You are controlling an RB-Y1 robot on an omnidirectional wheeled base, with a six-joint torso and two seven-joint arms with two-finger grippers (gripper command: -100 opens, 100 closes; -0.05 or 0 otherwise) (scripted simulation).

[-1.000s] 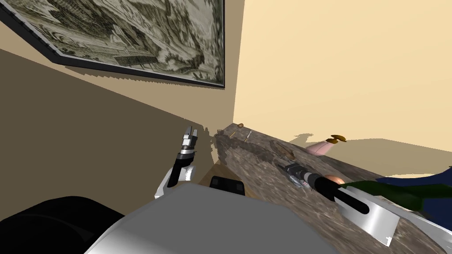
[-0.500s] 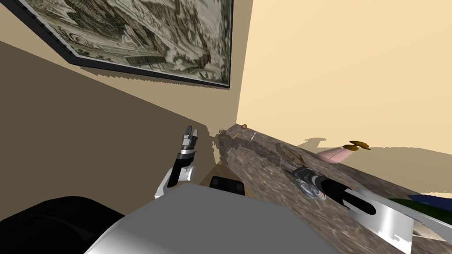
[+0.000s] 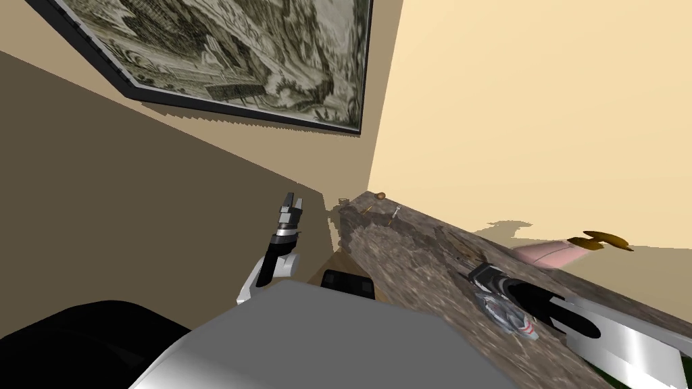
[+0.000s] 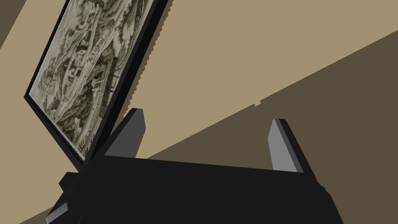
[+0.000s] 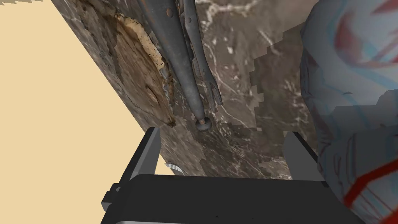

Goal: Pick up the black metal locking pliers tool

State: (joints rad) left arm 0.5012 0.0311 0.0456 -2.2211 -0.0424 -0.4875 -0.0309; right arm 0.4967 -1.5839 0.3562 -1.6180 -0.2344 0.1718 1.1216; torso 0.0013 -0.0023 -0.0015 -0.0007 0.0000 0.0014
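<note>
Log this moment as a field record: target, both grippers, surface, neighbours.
target: dark grey locking pliers, lying flat on the marbled countertop
right gripper: jaws open, pliers' handle end just ahead, untouched
left gripper: jaws open, beside the counter's end, empty
neighbours: crumpled white packet and flat brown item flank the pliers

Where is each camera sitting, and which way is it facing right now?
Head view: on the head, looking steeply down and forward, rolled, at the brown marbled counter and framed picture; both forearms show.
Left wrist view: on the left hand, facing the wall and that picture; open left fingers show.
Right wrist view: on the right hand, looking along the counter at the pliers; open right fingers show.
Shared: head and right wrist views both see the counter and the red-marked object.
</note>
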